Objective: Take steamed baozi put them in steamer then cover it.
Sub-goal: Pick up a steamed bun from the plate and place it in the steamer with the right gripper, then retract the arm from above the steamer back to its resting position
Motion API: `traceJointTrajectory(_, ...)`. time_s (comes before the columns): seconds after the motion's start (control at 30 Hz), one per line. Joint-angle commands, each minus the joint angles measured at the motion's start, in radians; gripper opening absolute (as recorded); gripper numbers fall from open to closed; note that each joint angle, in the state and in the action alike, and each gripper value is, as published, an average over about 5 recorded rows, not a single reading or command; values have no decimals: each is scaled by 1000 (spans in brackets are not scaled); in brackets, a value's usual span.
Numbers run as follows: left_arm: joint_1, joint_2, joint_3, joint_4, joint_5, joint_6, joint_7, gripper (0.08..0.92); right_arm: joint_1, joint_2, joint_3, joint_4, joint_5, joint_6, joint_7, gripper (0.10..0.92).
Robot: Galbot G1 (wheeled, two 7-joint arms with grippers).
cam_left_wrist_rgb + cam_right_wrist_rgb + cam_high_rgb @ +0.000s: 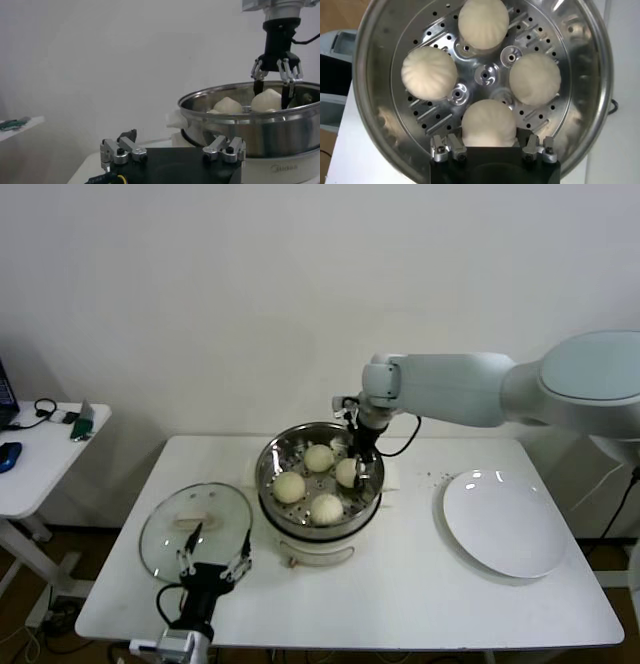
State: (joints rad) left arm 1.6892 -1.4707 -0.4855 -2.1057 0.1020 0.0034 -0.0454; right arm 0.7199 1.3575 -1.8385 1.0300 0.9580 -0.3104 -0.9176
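Note:
Several cream-white baozi lie on the perforated tray of the steel steamer (264,476) at mid-table. My right gripper (360,468) reaches down into the pot at its far right. Its fingers are open, straddling one baozi (487,122) that rests on the tray (485,75). The others (429,72) (483,22) (535,77) sit around the tray's centre. The left wrist view shows the same right gripper (274,84) standing over that baozi (267,100). The glass cover (160,536) lies flat on the table left of the steamer. My left gripper (215,562) hovers open at its near edge, holding nothing.
A flat white plate (505,524) lies at the right of the table. A side table (40,454) with small items stands far left. The steamer's cream base (320,552) sits near the table's middle.

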Motion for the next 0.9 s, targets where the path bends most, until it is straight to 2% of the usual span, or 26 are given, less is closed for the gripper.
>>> traceJointTrajectory(0.03, -1, 1, 1, 3, -1, 0, 1, 823, -28, 14, 10, -15, -7, -25, 34, 781)
traceJointTrajectory(0.13, -4, 2, 0, 3, -1, 1, 0, 823, -14, 3, 19, -10, 12, -29, 24, 816)
traceJointTrajectory(0.3, -9, 0, 2, 4, 0, 3, -2, 823, 37, -40, 25, 11, 31, -18, -35, 822)
traceJointTrajectory(0.53, -11, 5, -4, 8, 1, -1, -5, 823, 119, -186, 61, 78, 61, 12, -65, 823)
traceJointTrajectory(0.7, -9, 14, -16, 8, 1, -4, -6, 823, 147, -325, 90, 154, 75, 49, 4, 823)
traceJointTrajectory(0.9, -7, 14, -29, 11, 10, -8, -9, 823, 71, -531, 232, 231, 89, 106, 207, 823)
